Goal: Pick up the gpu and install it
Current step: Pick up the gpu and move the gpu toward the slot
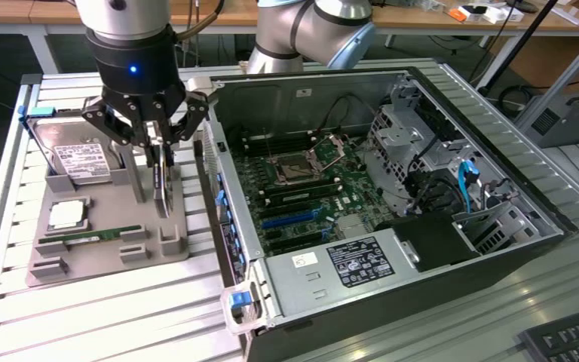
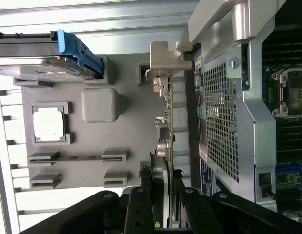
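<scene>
The gpu (image 1: 163,188) (image 2: 166,131) stands on edge in your gripper (image 1: 157,151) (image 2: 165,212), whose fingers are half-closed on its two faces. It sits low over the grey tray (image 1: 114,207); you cannot tell whether it touches. Just beside it rises the side wall of the open computer case (image 1: 531,219), between card and motherboard (image 1: 300,188). On the tray you have a hard drive (image 1: 81,162), a processor chip (image 1: 68,215) and a memory stick (image 1: 88,237).

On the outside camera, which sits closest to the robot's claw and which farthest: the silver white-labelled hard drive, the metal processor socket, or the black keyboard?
From the gripper:
1. Silver white-labelled hard drive, on the grey tray.
2. Metal processor socket, inside the open computer case.
3. Black keyboard, exterior view's far right corner.
</scene>
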You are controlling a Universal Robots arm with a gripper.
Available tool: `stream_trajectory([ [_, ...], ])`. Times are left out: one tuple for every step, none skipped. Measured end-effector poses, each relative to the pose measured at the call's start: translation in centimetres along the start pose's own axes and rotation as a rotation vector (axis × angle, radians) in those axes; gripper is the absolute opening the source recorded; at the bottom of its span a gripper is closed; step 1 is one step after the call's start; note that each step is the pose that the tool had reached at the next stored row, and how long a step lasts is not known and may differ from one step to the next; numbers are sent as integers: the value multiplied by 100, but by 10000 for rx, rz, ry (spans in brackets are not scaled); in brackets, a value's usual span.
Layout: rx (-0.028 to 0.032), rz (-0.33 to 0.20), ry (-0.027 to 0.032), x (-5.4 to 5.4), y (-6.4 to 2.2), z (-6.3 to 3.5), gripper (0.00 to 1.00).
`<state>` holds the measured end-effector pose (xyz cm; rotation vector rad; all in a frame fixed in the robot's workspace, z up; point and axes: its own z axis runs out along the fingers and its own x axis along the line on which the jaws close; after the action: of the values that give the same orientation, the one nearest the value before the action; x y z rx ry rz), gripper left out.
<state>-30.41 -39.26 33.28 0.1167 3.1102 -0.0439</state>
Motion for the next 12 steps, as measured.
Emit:
stream_trajectory([
  [0,0,0,0,-1,-3,27],
  [0,0,0,0,-1,-5,27],
  [0,0,0,-1,-2,-8,27],
  [0,0,0,-1,-3,-12,27],
  [0,0,0,-1,-3,-16,27],
  [0,0,0,-1,-5,-21,27],
  [-1,0,-1,-1,-5,-23,27],
  [0,0,0,-1,-6,-25,27],
  [0,0,0,-1,-6,-27,27],
  [0,0,0,-1,-6,-29,27],
  [0,0,0,-1,-7,-31,27],
  [0,0,0,-2,-7,-33,27],
])
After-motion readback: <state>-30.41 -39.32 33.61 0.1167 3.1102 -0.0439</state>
